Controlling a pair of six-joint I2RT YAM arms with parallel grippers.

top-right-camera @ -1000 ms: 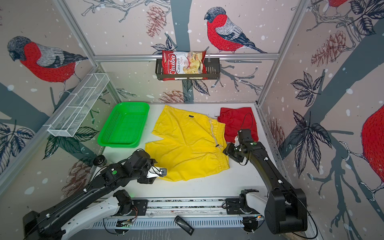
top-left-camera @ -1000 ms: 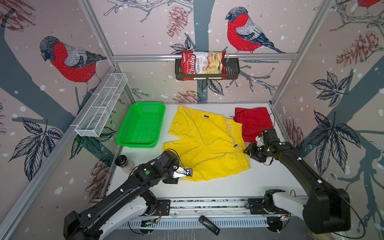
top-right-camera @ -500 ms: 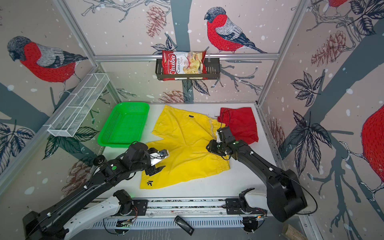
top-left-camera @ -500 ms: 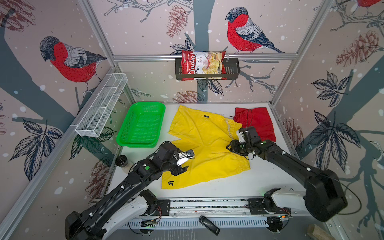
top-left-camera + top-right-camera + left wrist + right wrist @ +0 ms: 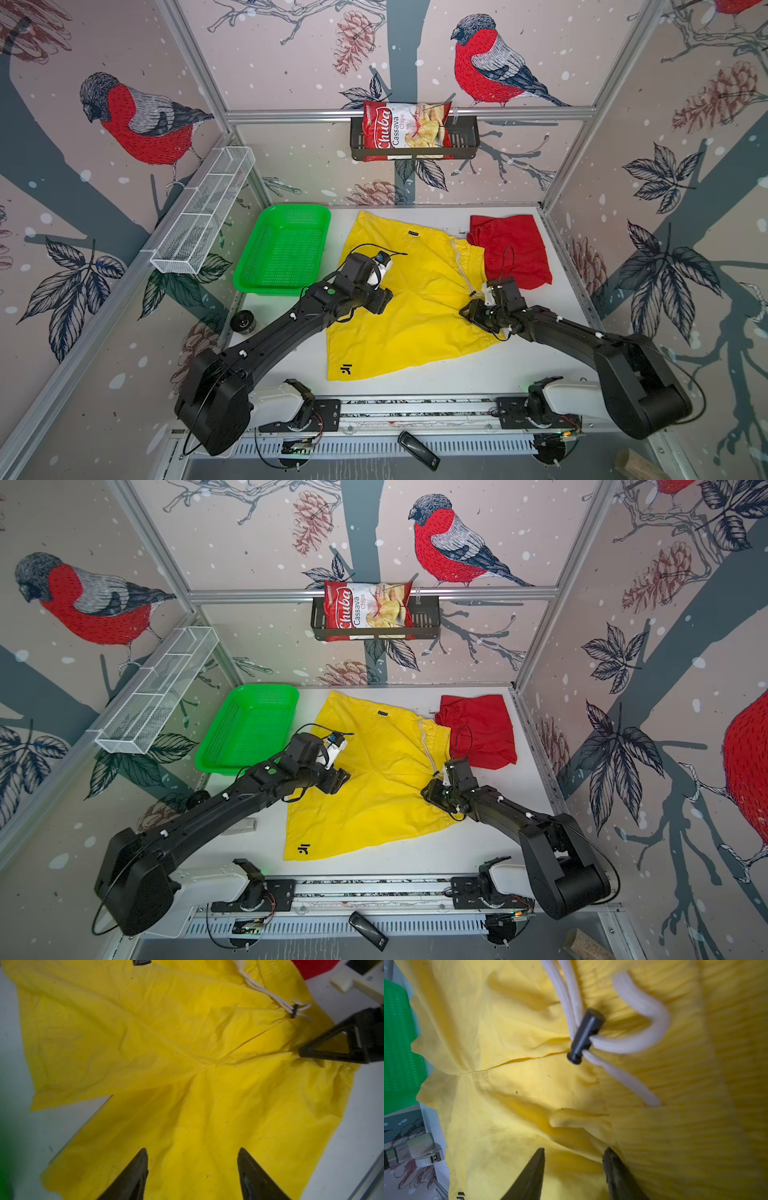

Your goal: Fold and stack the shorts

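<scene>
The yellow shorts (image 5: 415, 307) (image 5: 374, 796) lie spread flat mid-table, with a small black mark by the near leg hem (image 5: 345, 369). Their white drawstring (image 5: 629, 1043) carries a black toggle (image 5: 583, 1036). The red shorts (image 5: 513, 249) (image 5: 482, 729) lie at the back right, beside the yellow waistband. My left gripper (image 5: 380, 299) (image 5: 192, 1153) is open well above the yellow cloth near the crotch, holding nothing. My right gripper (image 5: 471, 313) (image 5: 574, 1151) is open at the waistband side, close to the drawstring, its fingertips (image 5: 307, 1052) down at the cloth.
A green basket (image 5: 282, 249) stands left of the shorts, close to my left arm. A white wire shelf (image 5: 203, 216) hangs on the left wall. On the back wall a black rack holds a chips bag (image 5: 405, 131). A black-lidded container (image 5: 243, 322) sits at the table's left edge.
My left gripper moved from the near leg hem back toward the crotch. That leg now lies stretched out with its black mark showing. My right gripper shifted left onto the waistband area.
</scene>
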